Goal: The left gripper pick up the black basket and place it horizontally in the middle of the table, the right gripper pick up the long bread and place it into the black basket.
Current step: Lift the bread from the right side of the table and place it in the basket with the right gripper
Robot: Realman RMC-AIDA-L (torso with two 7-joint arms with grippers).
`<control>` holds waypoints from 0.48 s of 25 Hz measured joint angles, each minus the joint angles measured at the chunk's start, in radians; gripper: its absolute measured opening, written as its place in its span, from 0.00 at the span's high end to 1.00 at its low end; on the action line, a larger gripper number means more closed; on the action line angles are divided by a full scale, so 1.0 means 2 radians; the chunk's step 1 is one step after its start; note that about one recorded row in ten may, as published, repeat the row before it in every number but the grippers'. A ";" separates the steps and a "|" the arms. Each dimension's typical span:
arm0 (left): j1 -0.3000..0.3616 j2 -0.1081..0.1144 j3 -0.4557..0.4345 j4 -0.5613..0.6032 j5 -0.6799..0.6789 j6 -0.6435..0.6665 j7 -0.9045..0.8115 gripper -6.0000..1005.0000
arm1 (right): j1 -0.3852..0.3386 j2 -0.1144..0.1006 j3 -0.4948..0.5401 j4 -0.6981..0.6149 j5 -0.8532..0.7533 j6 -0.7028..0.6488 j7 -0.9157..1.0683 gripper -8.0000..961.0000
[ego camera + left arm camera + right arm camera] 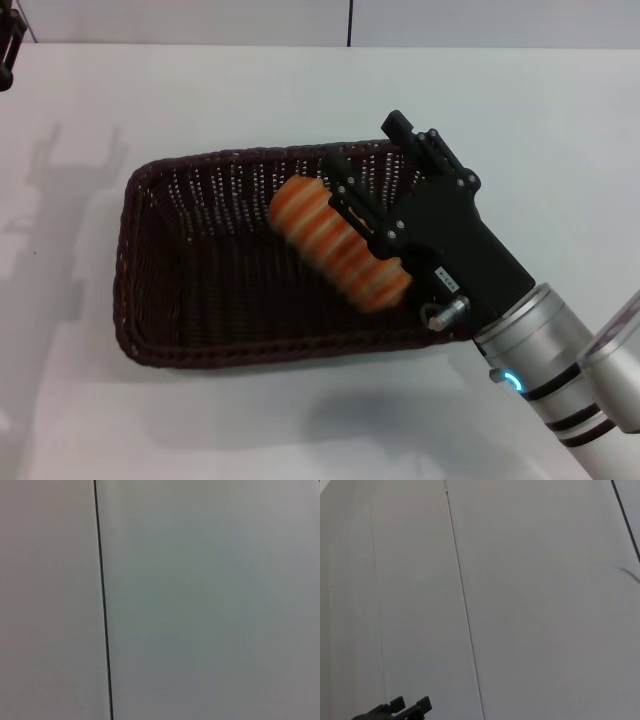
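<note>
The black basket (160, 300) lies lengthwise across the middle of the white table (300, 420). My right gripper (365, 150) hangs over the basket's right end, its two black fingers apart with basket weave showing between them. The long bread (340, 245), orange-brown with cream stripes, is blurred just beside the nearer finger (365, 210), outside the jaws and over the basket's inside. Only a small black part of my left gripper (6, 55) shows at the far left edge of the table. Both wrist views show pale wall panels.
The basket's shadow and arm shadows fall on the table at the left (50, 200). A wall with a dark seam (350, 20) runs behind the table. A small black part (395, 711) shows at the edge of the right wrist view.
</note>
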 joint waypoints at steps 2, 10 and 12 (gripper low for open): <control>0.000 0.000 0.000 0.000 0.000 0.000 0.000 0.21 | 0.000 0.000 0.001 0.001 0.000 0.001 0.002 0.21; 0.004 0.000 0.000 -0.001 0.000 0.001 0.000 0.21 | -0.044 -0.002 0.060 -0.008 0.002 -0.039 -0.010 0.18; 0.013 0.000 -0.009 0.000 -0.004 0.002 0.000 0.21 | -0.088 -0.003 0.122 -0.020 0.003 -0.068 -0.010 0.17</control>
